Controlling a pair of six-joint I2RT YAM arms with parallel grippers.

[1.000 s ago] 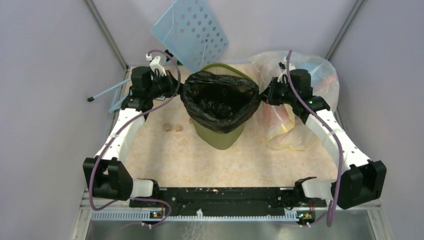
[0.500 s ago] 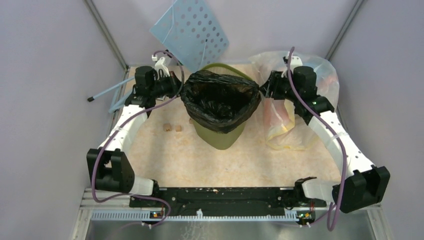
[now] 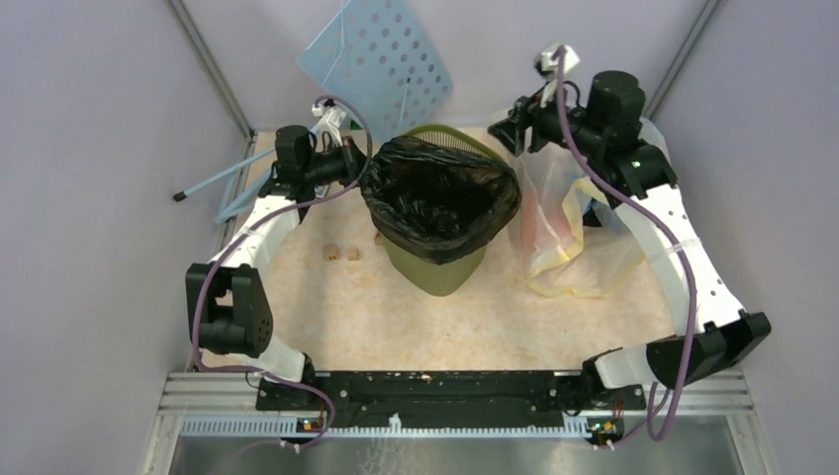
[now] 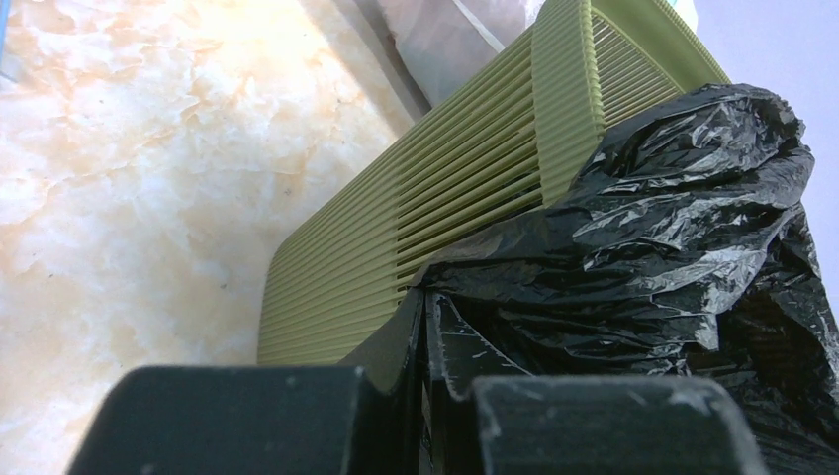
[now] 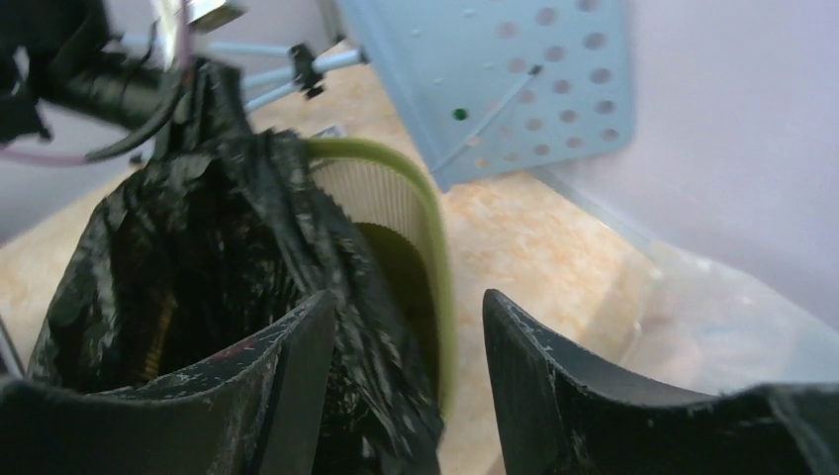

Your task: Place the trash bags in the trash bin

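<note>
The black trash bag [image 3: 440, 198] lines the olive-green trash bin [image 3: 435, 269], with its mouth spread over the rim. My left gripper [image 3: 358, 163] sits at the bag's left edge. In the left wrist view its fingers are pressed together on a fold of the bag [image 4: 673, 228], beside the bin's ribbed wall [image 4: 465, 188]. My right gripper [image 3: 514, 134] hangs open above and behind the bin's right rim, holding nothing. Between its spread fingertips [image 5: 307, 327] the right wrist view shows the bag [image 5: 198, 267] and the bin's rim [image 5: 435, 257] below.
A pale blue perforated board [image 3: 381, 64] leans on the back wall behind the bin. A clear bag of colourful rubbish [image 3: 569, 233] lies right of the bin under the right arm. Two small brown blocks [image 3: 341, 253] lie left of the bin. A blue rod [image 3: 213, 180] rests at the far left.
My right gripper has opened, let go of the bag's right edge and risen up and back. The left gripper stays at the left edge, its arm shifted slightly.
</note>
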